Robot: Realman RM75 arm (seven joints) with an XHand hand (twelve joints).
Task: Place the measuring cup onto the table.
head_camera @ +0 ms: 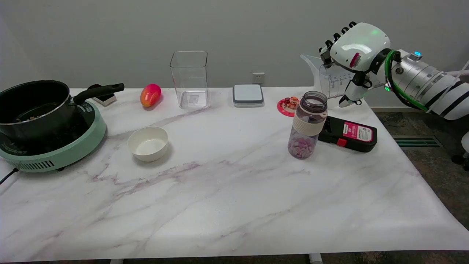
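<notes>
My right hand (353,55) up in air at 2 o'clock, over counter's (227,190) far right corner. Fingers (351,96) wrapped round clear measuring cup (329,79); cup held off counter, spout pointing toward 9 o'clock. Just below cup: bottle (307,124) with pink pieces inside, black case (348,134) at its 3 o'clock. White bowl (148,143) well apart toward 9 o'clock.

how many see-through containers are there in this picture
3: the measuring cup held in the air by the right hand, the open bottle beneath it, and the tall square container at the back.
</notes>
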